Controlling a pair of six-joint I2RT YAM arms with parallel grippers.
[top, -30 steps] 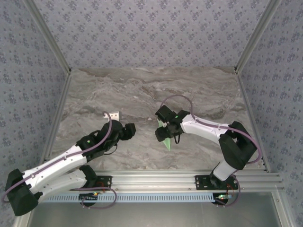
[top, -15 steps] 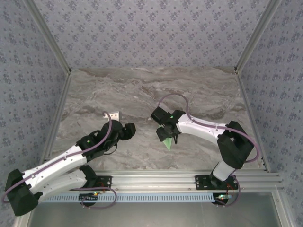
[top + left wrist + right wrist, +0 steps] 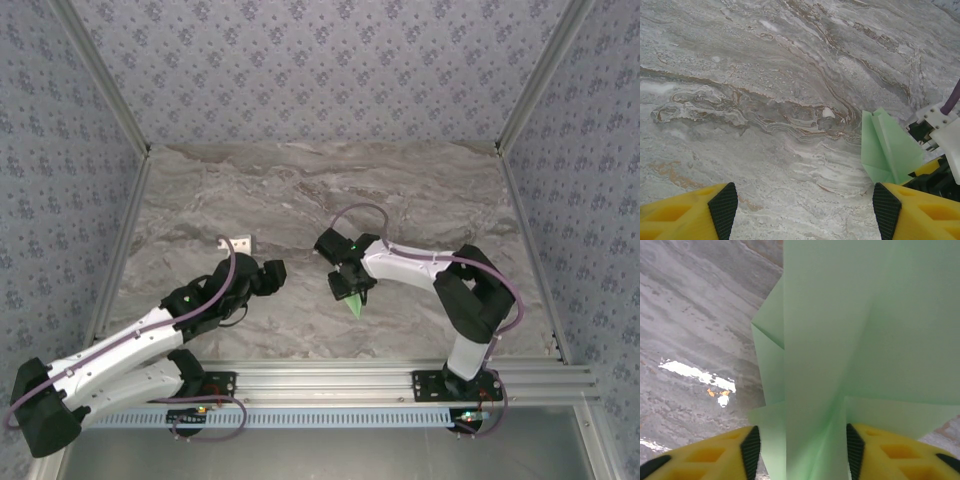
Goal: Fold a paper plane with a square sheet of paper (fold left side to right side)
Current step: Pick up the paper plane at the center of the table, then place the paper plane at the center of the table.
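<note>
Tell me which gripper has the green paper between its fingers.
The right gripper: the folded green paper runs up between its yellow fingers. The left gripper stands open above the marble table.

High overview, close wrist views, sharing paper plane [image 3: 351, 302]

R claw [image 3: 350, 286] narrowed round paper plane [image 3: 351, 304]; R arm [image 3: 420, 266] swung slightly left, elbow pulled in.

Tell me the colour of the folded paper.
The folded paper is pale mint green, plain and unmarked; the right wrist view shows it best.
</note>
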